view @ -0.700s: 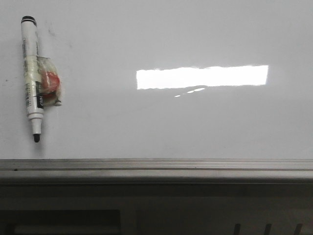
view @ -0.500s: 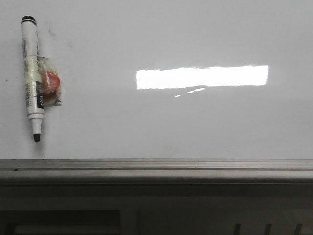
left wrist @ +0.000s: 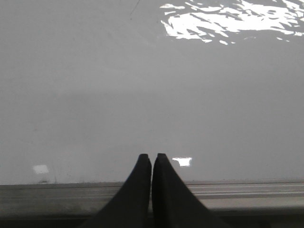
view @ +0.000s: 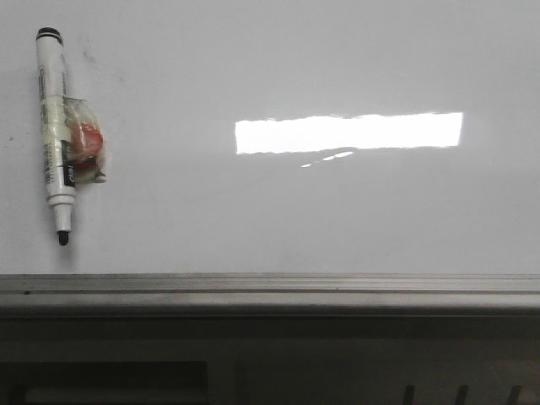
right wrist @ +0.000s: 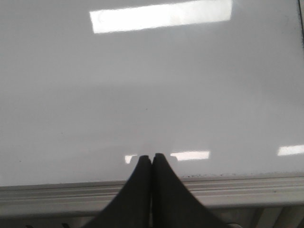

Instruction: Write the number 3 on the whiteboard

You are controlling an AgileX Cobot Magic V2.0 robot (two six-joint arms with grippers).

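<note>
The whiteboard (view: 337,219) fills the front view, glossy white with a bright glare strip; no number 3 shows on it. A white marker (view: 56,135) with a black tip pointing down lies at its left, with a red and clear piece taped to its side. Neither gripper shows in the front view. My left gripper (left wrist: 151,156) is shut and empty, over the whiteboard's (left wrist: 142,95) lower edge. My right gripper (right wrist: 151,156) is shut and empty, over the whiteboard's (right wrist: 152,85) lower edge.
A grey metal rail (view: 270,284) runs along the board's lower edge; it also shows in the left wrist view (left wrist: 247,187) and the right wrist view (right wrist: 247,187). A small faint smudge (view: 89,57) sits near the marker's cap.
</note>
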